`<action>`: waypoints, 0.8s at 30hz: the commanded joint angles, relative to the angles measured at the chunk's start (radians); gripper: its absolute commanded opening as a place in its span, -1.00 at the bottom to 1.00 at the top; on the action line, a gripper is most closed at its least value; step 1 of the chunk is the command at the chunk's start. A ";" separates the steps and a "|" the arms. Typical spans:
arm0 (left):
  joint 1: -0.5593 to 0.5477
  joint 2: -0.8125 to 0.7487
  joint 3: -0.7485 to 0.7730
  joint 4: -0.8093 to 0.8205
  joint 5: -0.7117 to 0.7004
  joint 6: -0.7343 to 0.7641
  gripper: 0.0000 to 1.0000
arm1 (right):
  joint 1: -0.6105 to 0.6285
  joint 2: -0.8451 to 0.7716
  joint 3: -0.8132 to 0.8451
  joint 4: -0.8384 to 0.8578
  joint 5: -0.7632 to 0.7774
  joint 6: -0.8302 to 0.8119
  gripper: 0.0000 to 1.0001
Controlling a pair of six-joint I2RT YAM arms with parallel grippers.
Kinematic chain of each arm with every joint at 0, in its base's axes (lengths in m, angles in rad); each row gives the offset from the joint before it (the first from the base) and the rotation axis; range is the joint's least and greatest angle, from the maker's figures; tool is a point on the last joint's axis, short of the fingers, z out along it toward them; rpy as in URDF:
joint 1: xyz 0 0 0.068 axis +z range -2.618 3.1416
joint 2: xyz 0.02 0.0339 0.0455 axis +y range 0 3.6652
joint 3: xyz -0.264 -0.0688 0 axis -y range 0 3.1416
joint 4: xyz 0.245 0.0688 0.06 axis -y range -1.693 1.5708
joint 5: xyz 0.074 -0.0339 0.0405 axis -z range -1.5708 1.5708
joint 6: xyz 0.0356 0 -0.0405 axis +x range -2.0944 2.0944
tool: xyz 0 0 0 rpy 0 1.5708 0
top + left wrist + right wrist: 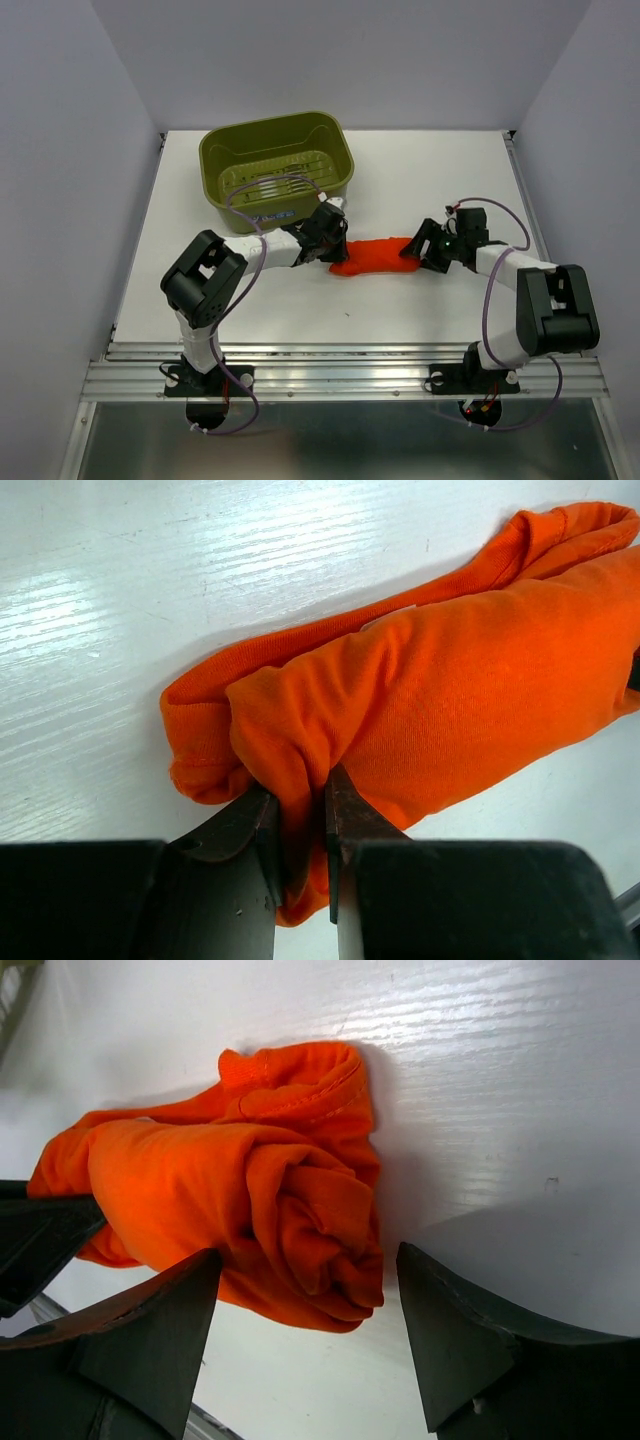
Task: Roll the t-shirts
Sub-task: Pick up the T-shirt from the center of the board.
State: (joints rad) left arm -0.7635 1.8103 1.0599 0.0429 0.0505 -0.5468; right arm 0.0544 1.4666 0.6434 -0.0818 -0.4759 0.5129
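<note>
- The left arm [270, 248] rose from its base at the near edge of the desk [430, 180] to a bent elbow. From there its forearm reached toward 2 o'clock, and the wrist came down at the 9 o'clock end of the t-shirt [375, 257].
- The left jaws were nearly closed, gripping a fold of cloth at that end of the t-shirt [450, 690]. The cloth was pinched between the two dark fingers [245, 830] and bulged out to either side of them.
- The olive-green basket [340, 165] stood at 12 o'clock of the left wrist, just behind it, apart from the cloth.
- The t-shirt lay on the desk between the two wrists as a long, wrinkled roll running roughly from 9 to 3 o'clock.
- In the right wrist view the t-shirt [260, 1210] showed a coiled end facing the camera.
- The right arm [500, 265] folded at a high elbow on the 3 o'clock side, its forearm reaching toward 10 o'clock to the roll's 3 o'clock end.
- The right jaws stood wide open, gripping nothing, with the coiled end lying between the fingers [460, 1320]. The finger on the 3 o'clock side was plainly clear of the cloth. Whether the other one touched it could not be told.
</note>
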 commanded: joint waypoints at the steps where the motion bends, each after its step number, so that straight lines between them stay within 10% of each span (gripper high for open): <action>1: 0.009 -0.020 -0.015 -0.054 -0.023 0.053 -1.00 | 0.007 0.038 0.005 0.044 0.037 0.026 0.54; 17: 0.050 -0.031 -0.044 -0.011 0.009 0.076 -1.00 | 0.039 0.202 0.055 0.037 -0.075 -0.034 0.36; 20: 0.050 -0.023 -0.035 -0.011 0.011 0.077 -1.00 | 0.064 0.239 0.061 0.065 -0.069 -0.013 0.16; 24: 0.050 -0.023 -0.034 -0.017 0.009 0.074 -1.00 | 0.076 0.232 0.045 0.120 -0.035 0.041 -0.61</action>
State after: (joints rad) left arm -0.7158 1.7824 1.0157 0.0666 0.0738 -0.4980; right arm 0.1047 1.6669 0.7242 0.0399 -0.5835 0.5304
